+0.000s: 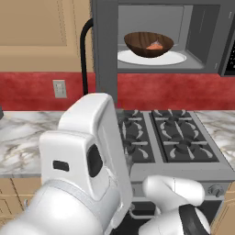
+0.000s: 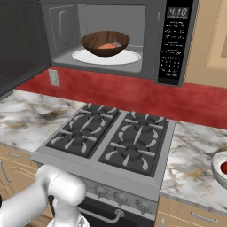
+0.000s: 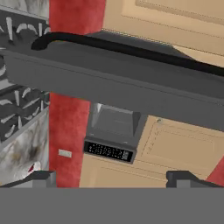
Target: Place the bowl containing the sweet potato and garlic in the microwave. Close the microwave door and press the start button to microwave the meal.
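bowl: one dark brown wood-grain bowl [image 1: 148, 44] sits on the white turntable [image 1: 174, 58], about centred inside the microwave
sweet potato: one orange piece [image 1: 154, 46] lying in the bowl, seen over its front rim in both base views
garlic: one small pale bulb [image 2: 116, 44] in the bowl, just beside the sweet potato toward the keypad side; tiny, hard to make out
microwave: one dark grey box [image 2: 150, 40] mounted over the stove, pale cavity lit, clock readout on
keypad: one black strip [image 2: 174, 42] down the microwave's right edge
microwave door: one panel [image 1: 105, 50], swung wide open, edge-on in the left base view; in the hand view it runs across the upper half as a dark slab
door handle: one curved black bar [image 3: 131, 50], running along the door in the hand view; also standing off the door's edge in the left base view
gripper: two dark finger tips [image 3: 112, 179] at the bottom of the hand view, set wide apart, nothing between them, not touching the door
stove: one cooktop [image 2: 113, 142] with four burner grates, between two stretches of marbled worktop [image 2: 195, 155]
second bowl: one pale bowl [image 2: 220, 168] with a red item, at the right edge of the worktop, cut off by the frame
wall outlet: one [image 1: 59, 88] on the red backsplash left of the door
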### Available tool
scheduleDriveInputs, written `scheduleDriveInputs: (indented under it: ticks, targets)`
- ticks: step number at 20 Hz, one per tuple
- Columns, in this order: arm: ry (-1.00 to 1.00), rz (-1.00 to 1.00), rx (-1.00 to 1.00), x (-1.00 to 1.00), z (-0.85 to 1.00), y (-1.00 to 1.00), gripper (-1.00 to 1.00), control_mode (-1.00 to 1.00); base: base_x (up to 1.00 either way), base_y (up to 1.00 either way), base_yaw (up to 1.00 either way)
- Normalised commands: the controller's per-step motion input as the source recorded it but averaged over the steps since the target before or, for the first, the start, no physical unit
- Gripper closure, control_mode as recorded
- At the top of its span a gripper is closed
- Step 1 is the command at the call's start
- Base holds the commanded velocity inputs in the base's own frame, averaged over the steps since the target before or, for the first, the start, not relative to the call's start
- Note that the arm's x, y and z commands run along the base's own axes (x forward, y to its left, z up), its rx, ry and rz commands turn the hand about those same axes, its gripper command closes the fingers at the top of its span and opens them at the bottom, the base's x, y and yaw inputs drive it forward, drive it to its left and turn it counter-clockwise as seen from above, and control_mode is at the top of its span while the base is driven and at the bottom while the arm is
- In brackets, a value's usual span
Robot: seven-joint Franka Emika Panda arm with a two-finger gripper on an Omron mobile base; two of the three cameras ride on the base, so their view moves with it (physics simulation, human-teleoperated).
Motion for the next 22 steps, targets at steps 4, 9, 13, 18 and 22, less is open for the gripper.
scheduleDriveInputs:
  ticks: [4,9,13,18,22]
  targets:
    - [-0.01,-0.11,-0.06,0.27,0.0,0.27,-1.0,-1.0,0.0,0.0,0.0]
    - [0.0,-0.14,-0.04,0.46,0.0,0.1,-1.0,-1.0,0.0,0.0,0.0]
    - [0.0,-0.15,-0.04,0.52,-0.03,0.03,-1.0,-1.0,0.0,0.0,0.0]
    - [0.0,-0.14,-0.09,0.51,-0.07,0.23,-1.0,-1.0,0.0,0.0,0.0]
    - [0.0,-0.14,-0.13,0.38,-0.13,0.37,-1.0,-1.0,0.0,0.0,0.0]
